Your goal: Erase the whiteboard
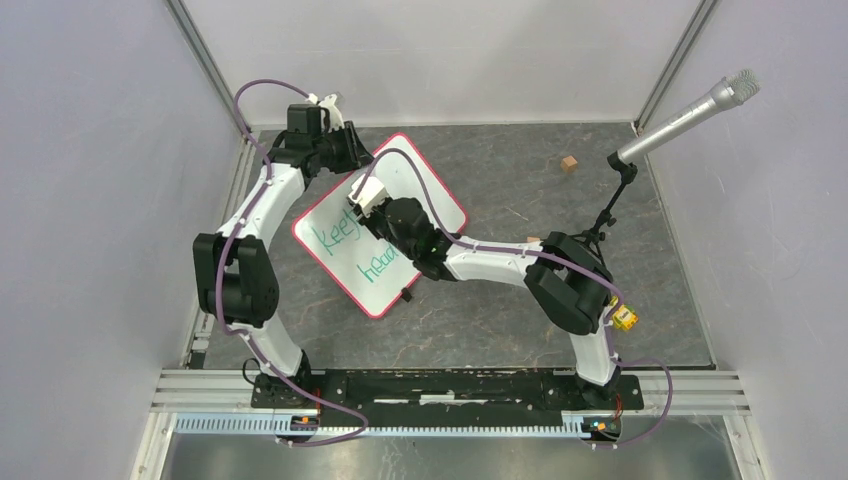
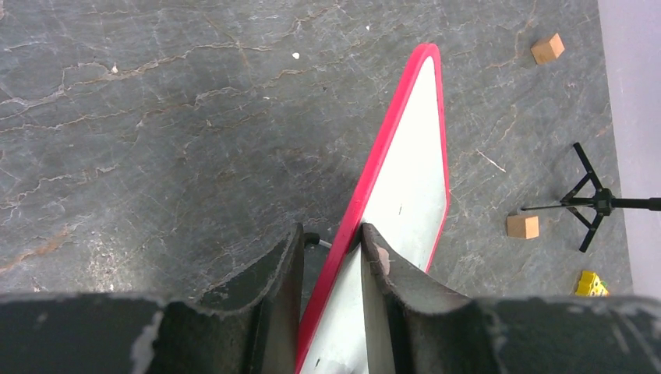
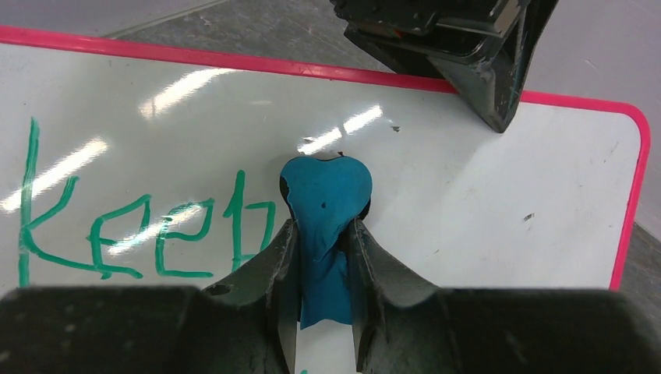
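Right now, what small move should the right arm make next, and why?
Probably slide the right end effector and its blue cloth leftward in its wrist view, across the green writing. The cloth rests on the whiteboard just beside the last letter, those letters are not yet wiped, and the left end effector clamps the rim to steady it.

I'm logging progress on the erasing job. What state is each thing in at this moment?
White rectangular whiteboard with red rim: still written on.
Green handwriting: "Keep" not yet wiped.
Blue wiping pad: gripped, set against the board face.
Left end effector: shut on the board's rim.
Right end effector: shut on the pad.
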`<state>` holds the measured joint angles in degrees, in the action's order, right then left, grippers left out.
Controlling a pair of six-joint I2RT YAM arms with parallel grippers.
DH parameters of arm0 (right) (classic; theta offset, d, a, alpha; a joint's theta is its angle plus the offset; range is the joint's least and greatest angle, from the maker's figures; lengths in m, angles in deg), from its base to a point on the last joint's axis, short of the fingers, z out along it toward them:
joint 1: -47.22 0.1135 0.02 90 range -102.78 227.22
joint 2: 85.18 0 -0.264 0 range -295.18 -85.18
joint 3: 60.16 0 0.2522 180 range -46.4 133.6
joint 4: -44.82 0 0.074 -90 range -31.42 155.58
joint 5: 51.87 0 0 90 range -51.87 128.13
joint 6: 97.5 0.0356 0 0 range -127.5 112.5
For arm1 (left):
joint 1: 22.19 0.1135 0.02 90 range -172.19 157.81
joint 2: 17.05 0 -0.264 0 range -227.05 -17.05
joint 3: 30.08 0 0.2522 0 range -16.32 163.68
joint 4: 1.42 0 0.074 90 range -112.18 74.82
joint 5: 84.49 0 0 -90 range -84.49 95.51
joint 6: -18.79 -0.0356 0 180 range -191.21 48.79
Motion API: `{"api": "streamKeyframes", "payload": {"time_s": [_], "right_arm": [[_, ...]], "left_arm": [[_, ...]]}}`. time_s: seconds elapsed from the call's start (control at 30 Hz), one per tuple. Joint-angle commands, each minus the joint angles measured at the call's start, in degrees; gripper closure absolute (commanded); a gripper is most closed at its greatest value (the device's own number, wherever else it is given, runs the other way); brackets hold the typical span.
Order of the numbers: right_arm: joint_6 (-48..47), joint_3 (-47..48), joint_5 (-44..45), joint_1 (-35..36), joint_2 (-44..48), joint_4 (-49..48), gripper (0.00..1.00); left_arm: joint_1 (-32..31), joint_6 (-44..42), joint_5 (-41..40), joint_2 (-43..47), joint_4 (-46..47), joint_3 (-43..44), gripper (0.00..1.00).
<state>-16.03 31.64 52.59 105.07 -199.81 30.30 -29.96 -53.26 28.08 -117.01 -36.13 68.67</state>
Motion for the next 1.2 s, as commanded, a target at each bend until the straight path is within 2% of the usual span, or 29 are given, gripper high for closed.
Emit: {"api": "streamKeyframes", "payload": {"time_s": [0.0, 0.17, 0.4, 0.57, 0.8, 0.93, 1.17], "right_arm": [[3.5, -3.7, -3.2, -0.6, 0.7, 2.2, 0.72], [8.4, -6.4, -1.5, -4.6, 2.2, 2.1, 0.72], [7.8, -9.1, 0.2, -5.6, 3.6, 1.2, 0.71], [6.8, -7.3, -1.2, -4.1, 2.4, 1.7, 0.71], [0.9, -5.7, -8.0, 1.1, 2.4, -1.7, 0.71], [-0.4, -3.8, -10.4, 1.9, 0.8, -2.2, 0.72], [-0.4, 1.3, -7.4, 1.0, -1.6, -2.1, 0.72]], "left_arm": [[-1.7, 3.2, -1.4, 2.5, 3.1, -1.7, 0.67], [-1.7, 2.8, -1.6, 2.5, 2.9, -1.6, 0.67], [-1.8, 2.5, -2.1, 3.2, 3.5, -2.2, 0.67], [-1.9, 3.2, -1.5, 3.3, 4.1, -2.5, 0.68], [-2.4, 4.2, -1.8, 3.8, 5.4, -3.7, 0.69], [-2.6, 4.3, -2.2, 3.8, 5.4, -3.9, 0.7], [-2.6, 4.1, -2.6, 4.2, 5.4, -4.1, 0.71]]}}
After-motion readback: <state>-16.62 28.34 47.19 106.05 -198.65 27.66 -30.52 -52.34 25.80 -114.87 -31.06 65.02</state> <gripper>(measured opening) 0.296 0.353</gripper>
